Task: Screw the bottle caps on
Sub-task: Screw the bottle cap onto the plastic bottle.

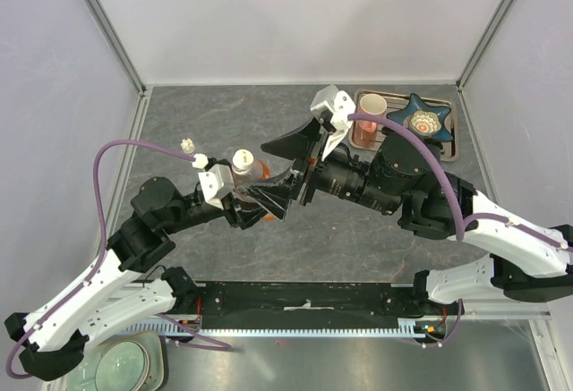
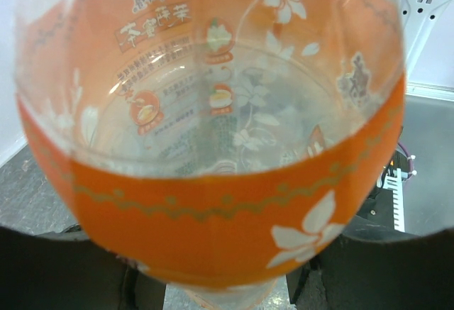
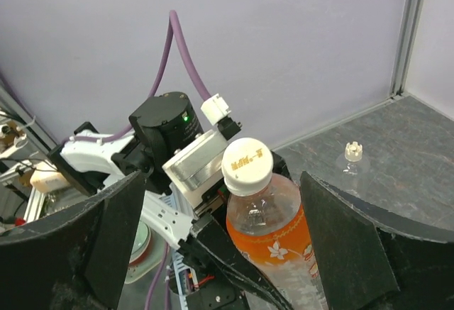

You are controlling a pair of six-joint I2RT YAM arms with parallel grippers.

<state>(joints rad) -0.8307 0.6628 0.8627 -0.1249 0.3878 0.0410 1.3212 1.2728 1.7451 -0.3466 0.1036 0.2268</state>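
Currently: tiny clear bottle (image 1: 188, 145) stands alone on the grey table (image 1: 358, 239), left of the action. Next over, left gripper (image 1: 249, 196) is clamped on the lower body of the orange-label bottle (image 3: 273, 242). White cap (image 3: 247, 166) sits on its neck; can't tell how tight. Right gripper (image 1: 265, 173) is spread wide, fingers (image 3: 340, 246) flanking the bottle with visible gaps, no contact. Far right: pink mug (image 1: 372, 106) and blue star-shaped dish (image 1: 423, 120) in a metal tray (image 1: 453, 145).

free: far table strip (image 1: 251, 105) | blocked: centre, orange bottle (image 1: 254, 173) inside spread right tool (image 3: 223, 211) | tray (image 1: 457, 131) far right
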